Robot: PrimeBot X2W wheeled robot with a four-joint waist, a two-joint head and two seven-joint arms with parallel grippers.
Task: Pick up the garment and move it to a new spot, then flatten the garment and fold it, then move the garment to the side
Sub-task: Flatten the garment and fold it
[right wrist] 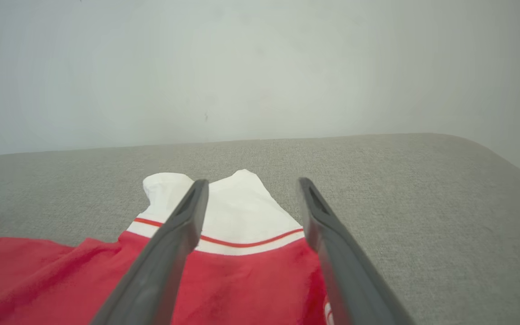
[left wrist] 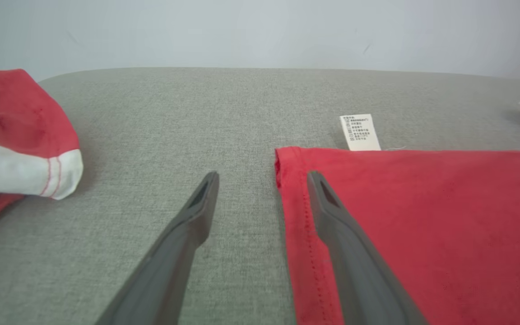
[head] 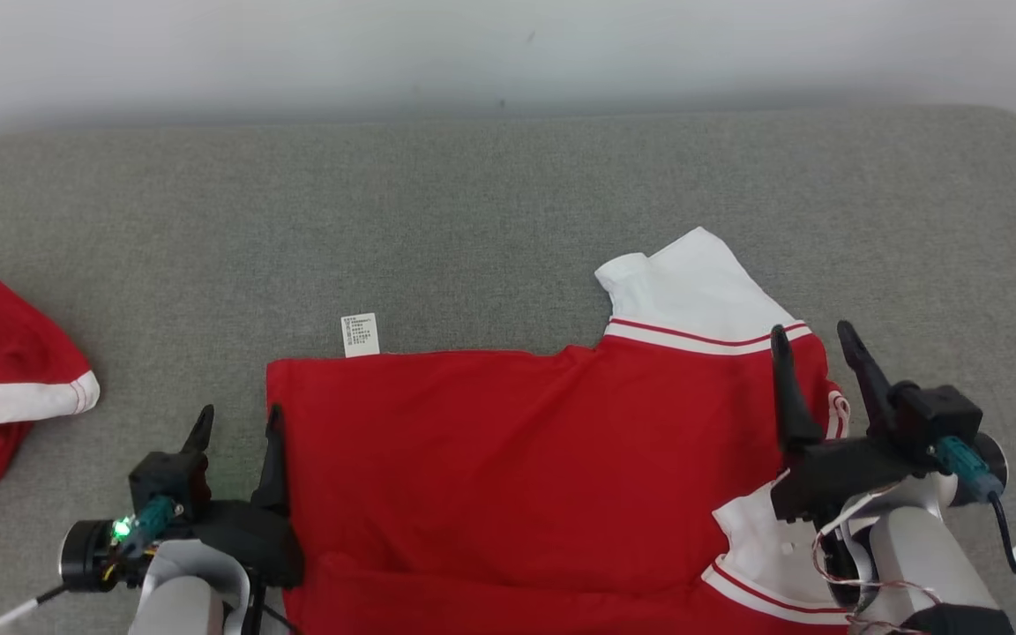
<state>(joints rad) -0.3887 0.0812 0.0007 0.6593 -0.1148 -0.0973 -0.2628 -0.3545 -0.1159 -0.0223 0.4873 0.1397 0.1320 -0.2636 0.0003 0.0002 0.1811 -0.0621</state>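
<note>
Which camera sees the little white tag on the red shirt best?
Left wrist view: the care label is close and large, printed lines visible. Head view shows it small at the edge of the red shirt; right wrist view catches just a sliver.

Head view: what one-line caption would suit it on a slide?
Left claw and right claw, both open, poised at opposite ends of a spread red-and-white shirt on grey woven upholstery.
</note>
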